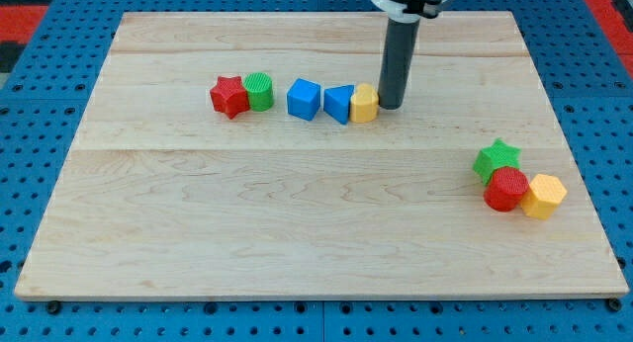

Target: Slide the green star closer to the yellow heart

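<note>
The green star (496,158) sits at the right of the frame, a little below mid-height, near the right edge of the surface (297,223). It touches a red block (506,189), rounded in shape, that lies just below it. A yellow hexagon (544,196) touches that red block on its right side. These three make a tight cluster.

The yellow heart (364,103) is well apart from the star, up in the upper middle of the frame. My tip (391,107) stands just to the right of the heart, touching it or nearly so; I cannot tell which. The dark rod rises straight up from there to the top of the frame. I have no jaws on this arm, only the rod, so there is nothing released or clenched to report.

On the heart's left side a blue block (338,103), wedge-like in shape, touches it. Further left, a small gap away, sits a blue cube (304,99). Left again, after another gap, a green cylinder (259,90) touches a red star (228,96) on its left. All of these lie in a rough row across the upper part of the wooden surface. A blue pegboard (40,105) shows around the surface.
</note>
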Available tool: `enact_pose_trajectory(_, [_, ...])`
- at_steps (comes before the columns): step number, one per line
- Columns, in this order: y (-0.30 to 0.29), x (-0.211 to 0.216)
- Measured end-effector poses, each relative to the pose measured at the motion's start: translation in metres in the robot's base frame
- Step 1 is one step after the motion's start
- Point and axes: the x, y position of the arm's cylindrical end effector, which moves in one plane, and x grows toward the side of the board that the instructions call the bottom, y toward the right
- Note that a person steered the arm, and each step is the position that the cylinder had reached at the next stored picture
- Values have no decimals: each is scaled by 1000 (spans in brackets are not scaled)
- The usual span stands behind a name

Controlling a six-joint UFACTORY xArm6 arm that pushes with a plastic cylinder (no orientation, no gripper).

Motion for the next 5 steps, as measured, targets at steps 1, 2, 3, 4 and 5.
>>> enact_pose_trajectory(1, [-2,0])
enact_pose_trajectory(2, [40,1])
enact_pose_trajectory(3, [95,16])
enact_pose_trajectory(4, [151,53])
enact_pose_trajectory(5, [189,87])
